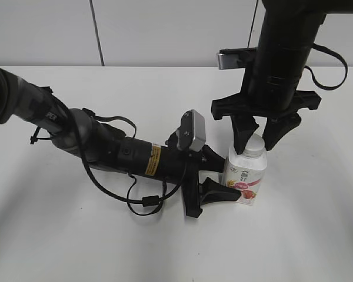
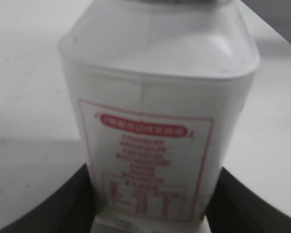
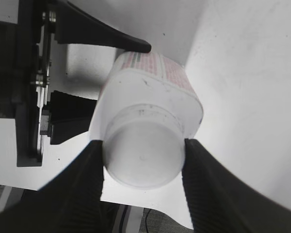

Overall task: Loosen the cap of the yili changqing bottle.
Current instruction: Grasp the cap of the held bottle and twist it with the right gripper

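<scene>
The right tool (image 3: 143,158) hung straight above the bottle with a ribbed finger (image 3: 89,179) pressed to each side of the cap (image 3: 141,153). No gap showed at either side in the right wrist view, so it was closed on the cap rather than standing wide. In the exterior view the same tool (image 1: 257,136) came down from the far right, its two fingers straddling the bottle's top.

The left tool (image 1: 215,176) lay low along the bench (image 1: 76,247), reaching in from the left. Its fingers were spread to about the width of the bottle (image 1: 245,176), one on the far side and one on the near side of the body. The left wrist view showed the bottle's printed side (image 2: 155,160) filling the picture between the two dark fingers (image 2: 43,204), apparently gripped low down, though the contact itself was blurred.

The bottle stood upright on the bench, right of centre, its long axis vertical and in line with the right arm's wrist. That alignment was what the coming move appeared to turn on: the cap lay directly below the right tool, so a turn of that wrist would twist it about the neck, while the left tool braced the body from the side. The right arm was the nearer one to the cap.
</scene>
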### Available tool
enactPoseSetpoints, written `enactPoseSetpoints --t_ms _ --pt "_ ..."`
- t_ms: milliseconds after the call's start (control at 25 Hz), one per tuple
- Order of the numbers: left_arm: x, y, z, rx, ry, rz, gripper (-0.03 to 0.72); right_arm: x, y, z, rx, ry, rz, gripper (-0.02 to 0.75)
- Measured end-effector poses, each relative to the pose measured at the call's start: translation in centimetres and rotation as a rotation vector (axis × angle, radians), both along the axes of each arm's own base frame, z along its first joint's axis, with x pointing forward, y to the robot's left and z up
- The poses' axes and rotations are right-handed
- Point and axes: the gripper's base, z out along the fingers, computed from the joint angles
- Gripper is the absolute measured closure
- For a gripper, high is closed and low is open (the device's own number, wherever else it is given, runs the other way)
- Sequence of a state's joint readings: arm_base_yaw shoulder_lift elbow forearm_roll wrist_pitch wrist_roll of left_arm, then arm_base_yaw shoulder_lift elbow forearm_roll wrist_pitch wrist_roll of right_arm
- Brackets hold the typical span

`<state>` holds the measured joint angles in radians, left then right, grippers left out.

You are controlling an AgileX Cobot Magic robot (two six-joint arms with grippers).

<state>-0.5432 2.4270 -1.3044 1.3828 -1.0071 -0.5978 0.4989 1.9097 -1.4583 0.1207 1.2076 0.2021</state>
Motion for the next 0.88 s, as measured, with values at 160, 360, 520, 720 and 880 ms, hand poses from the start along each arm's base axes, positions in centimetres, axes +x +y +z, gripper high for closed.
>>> enactPoseSetpoints --t_ms 160,360,520,720,880 --pt "0.00 0.00 0.00 0.000 0.000 0.000 0.281 0.00 0.00 0.00 0.003 -0.006 0.063 0.342" --pt "0.00 0.00 0.00 0.000 0.000 0.000 0.281 0.02 -0.05 -0.01 0.015 -0.041 0.396 0.342" --pt "-0.01 0.00 0.00 0.000 0.000 -0.001 0.283 0.13 -0.06 -0.01 0.030 -0.091 0.796 0.342" --pt "0.03 0.03 -0.01 0.001 0.000 0.001 0.291 0.28 0.03 -0.01 0.047 -0.148 1.188 0.342" --pt "0.05 0.05 -0.01 0.001 0.001 0.003 0.291 0.37 0.10 0.12 0.051 -0.162 1.237 0.342"
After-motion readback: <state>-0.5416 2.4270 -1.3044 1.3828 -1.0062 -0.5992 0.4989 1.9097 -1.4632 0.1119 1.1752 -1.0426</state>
